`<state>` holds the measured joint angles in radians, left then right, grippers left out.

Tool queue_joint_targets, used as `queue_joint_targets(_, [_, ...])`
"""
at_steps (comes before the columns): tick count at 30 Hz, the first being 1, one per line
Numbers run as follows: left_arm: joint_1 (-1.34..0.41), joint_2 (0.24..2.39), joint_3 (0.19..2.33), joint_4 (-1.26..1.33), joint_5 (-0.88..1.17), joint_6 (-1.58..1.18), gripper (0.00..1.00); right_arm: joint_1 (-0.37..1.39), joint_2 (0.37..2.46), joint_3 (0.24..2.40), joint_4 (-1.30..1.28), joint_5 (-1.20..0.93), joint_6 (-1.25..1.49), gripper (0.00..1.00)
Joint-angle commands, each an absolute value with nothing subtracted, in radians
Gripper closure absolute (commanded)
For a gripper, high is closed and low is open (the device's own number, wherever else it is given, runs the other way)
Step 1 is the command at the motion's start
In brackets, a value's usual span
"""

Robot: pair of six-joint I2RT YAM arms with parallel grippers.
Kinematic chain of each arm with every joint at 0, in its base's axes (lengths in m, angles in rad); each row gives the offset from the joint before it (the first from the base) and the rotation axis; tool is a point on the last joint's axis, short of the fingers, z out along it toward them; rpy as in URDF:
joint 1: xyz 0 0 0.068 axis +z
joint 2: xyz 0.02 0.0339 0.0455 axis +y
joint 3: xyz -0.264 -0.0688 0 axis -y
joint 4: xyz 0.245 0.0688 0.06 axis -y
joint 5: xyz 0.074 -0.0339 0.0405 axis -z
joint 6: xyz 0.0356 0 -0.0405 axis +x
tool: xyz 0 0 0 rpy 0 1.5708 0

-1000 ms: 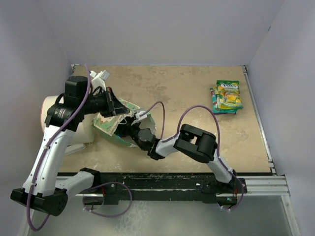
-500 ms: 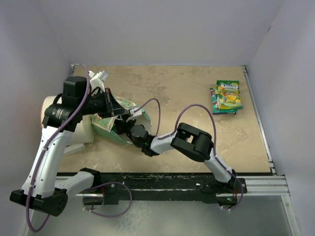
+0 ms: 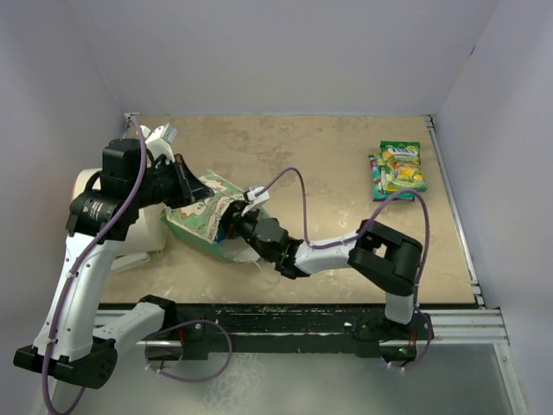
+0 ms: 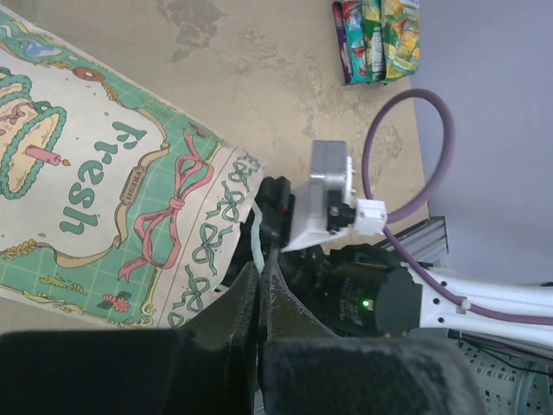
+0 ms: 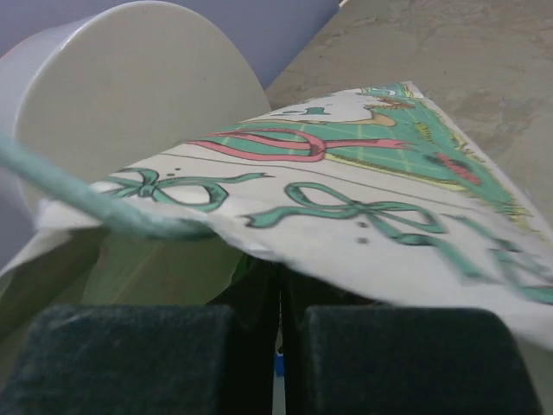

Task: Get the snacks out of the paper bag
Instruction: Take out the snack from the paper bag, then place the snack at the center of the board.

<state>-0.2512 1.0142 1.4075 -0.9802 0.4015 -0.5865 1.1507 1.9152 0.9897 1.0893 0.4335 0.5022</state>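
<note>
The paper bag (image 3: 200,218) lies on its side at the left, cream printed front up, mouth facing right; it also shows in the left wrist view (image 4: 95,164). My left gripper (image 3: 184,180) is shut on the bag's mint string handle (image 4: 256,226) at the mouth (image 4: 259,264). My right gripper (image 3: 228,228) reaches into the mouth under the front panel (image 5: 363,225); its fingers (image 5: 279,268) are shut, their tips are hidden, and a sliver of blue wrapper (image 5: 278,363) shows between them. Several snack packets (image 3: 398,169) lie stacked at the far right and also show in the left wrist view (image 4: 376,35).
A white cylinder (image 3: 149,232) lies against the bag's closed end by the left wall and shows behind the bag in the right wrist view (image 5: 130,86). Purple cables loop over both arms. Walls close the table at the back and both sides.
The right arm's elbow has swung far to the right and its wrist has drawn back a little from the bag. The left gripper has shifted slightly left with the bag's edge.
</note>
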Motion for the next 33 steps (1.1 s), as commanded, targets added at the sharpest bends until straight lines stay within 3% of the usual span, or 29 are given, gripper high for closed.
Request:
queue_joint_targets(1, [-0.253, 1.005, 1.435, -0.895, 0.377, -0.611, 1.0, 1.146, 1.759, 0.896, 1.071, 0.42, 0.489, 1.0])
queue_joint_targets(13, [-0.253, 1.024, 1.487, -0.856, 0.342, -0.56, 1.0, 1.146, 1.28, 0.702, 0.562, 0.441, 0.496, 1.0])
queue_joint_targets(22, [-0.253, 1.051, 1.492, -0.872, 0.314, -0.54, 1.0, 1.147, 0.92, 0.816, 0.087, 0.361, 0.279, 1.0])
queue_joint_targets(25, [-0.253, 1.048, 1.483, -0.868, 0.341, -0.548, 1.0, 1.145, 0.859, 0.924, -0.062, 0.47, 0.306, 1.0])
queue_joint_targets(29, [-0.252, 1.035, 1.465, -0.86, 0.329, -0.551, 1.0, 1.117, 0.901, 1.087, -0.343, 0.802, 0.454, 1.0])
queue_joint_targets(33, [-0.253, 1.044, 1.477, -0.86, 0.353, -0.553, 1.0, 0.986, 0.976, 1.167, -0.581, 0.923, 0.622, 1.0])
